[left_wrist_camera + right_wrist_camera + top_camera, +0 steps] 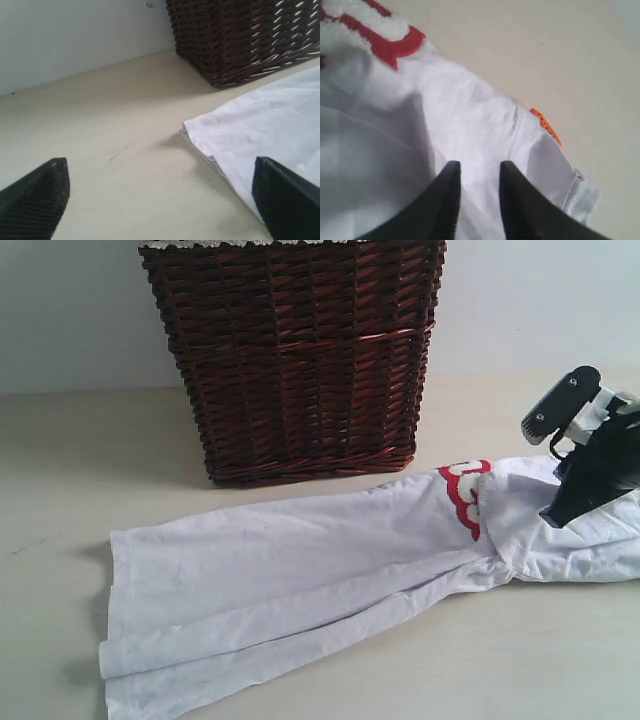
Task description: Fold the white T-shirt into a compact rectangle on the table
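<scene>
The white T-shirt (300, 560) lies on the table (60, 460) as a long narrow strip running from the front left to the right, its red band (462, 495) near the right end. My right gripper (555, 515) hovers over that bunched right end. In the right wrist view its gripper (480, 167) has its two dark fingers parted, with the T-shirt (470, 115) showing in the gap and nothing pinched. My left gripper (160, 200) stands wide open high over bare table (100, 125), one finger beside the T-shirt (270, 125) hem corner. It is out of the exterior view.
A dark brown wicker basket (300, 360) stands at the back of the table just behind the shirt, and its lower corner (250, 35) shows in the left wrist view. A small orange tag (546, 126) sits at the shirt's edge. A pale wall rises behind.
</scene>
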Robot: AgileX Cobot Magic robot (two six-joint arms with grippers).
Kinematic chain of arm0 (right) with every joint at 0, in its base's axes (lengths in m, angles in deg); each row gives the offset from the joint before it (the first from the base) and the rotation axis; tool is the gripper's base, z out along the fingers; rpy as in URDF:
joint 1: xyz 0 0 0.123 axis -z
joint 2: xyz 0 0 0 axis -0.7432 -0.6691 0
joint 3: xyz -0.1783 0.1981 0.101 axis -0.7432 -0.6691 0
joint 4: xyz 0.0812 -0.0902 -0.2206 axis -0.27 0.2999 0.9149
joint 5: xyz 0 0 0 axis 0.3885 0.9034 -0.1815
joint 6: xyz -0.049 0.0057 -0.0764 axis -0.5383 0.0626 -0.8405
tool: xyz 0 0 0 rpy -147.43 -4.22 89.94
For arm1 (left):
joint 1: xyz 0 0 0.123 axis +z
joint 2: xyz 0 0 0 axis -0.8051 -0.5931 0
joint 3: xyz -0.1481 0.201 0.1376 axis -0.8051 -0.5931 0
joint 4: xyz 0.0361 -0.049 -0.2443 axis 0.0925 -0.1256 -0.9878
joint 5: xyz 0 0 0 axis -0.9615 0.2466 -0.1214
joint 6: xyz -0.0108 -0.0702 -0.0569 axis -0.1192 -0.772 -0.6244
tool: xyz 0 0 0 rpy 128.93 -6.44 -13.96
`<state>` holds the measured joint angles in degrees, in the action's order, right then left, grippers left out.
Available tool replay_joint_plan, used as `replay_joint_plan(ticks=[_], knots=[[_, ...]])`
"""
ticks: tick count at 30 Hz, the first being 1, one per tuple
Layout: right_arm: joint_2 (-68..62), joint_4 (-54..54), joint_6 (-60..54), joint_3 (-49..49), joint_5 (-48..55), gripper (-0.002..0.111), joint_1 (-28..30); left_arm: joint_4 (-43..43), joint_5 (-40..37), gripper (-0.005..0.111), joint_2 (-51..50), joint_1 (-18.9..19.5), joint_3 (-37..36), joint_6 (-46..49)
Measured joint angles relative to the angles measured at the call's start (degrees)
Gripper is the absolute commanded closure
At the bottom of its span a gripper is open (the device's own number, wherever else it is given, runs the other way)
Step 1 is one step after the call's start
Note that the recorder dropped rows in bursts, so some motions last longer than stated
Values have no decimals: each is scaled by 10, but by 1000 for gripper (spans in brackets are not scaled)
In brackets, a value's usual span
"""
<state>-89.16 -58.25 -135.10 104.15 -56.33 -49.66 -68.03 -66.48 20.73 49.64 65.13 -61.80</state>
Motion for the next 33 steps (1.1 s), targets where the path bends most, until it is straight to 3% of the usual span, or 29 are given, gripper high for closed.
replay_joint_plan(ticks=[2,10,19,22,28,33], knots=[[-6,-1,2,1,1,48,0,0,0,13,0,0,0,0],[9,-1,3,1,-20,49,0,0,0,13,0,0,0,0],[9,15,-55,1,182,54,0,0,-1,13,0,0,0,0],[9,15,-80,1,204,57,0,0,-1,13,0,0,0,0],[-33,14,-82,2,149,77,0,0,-1,13,0,0,0,0],[-54,12,-79,10,178,107,0,0,-1,13,0,0,0,0]])
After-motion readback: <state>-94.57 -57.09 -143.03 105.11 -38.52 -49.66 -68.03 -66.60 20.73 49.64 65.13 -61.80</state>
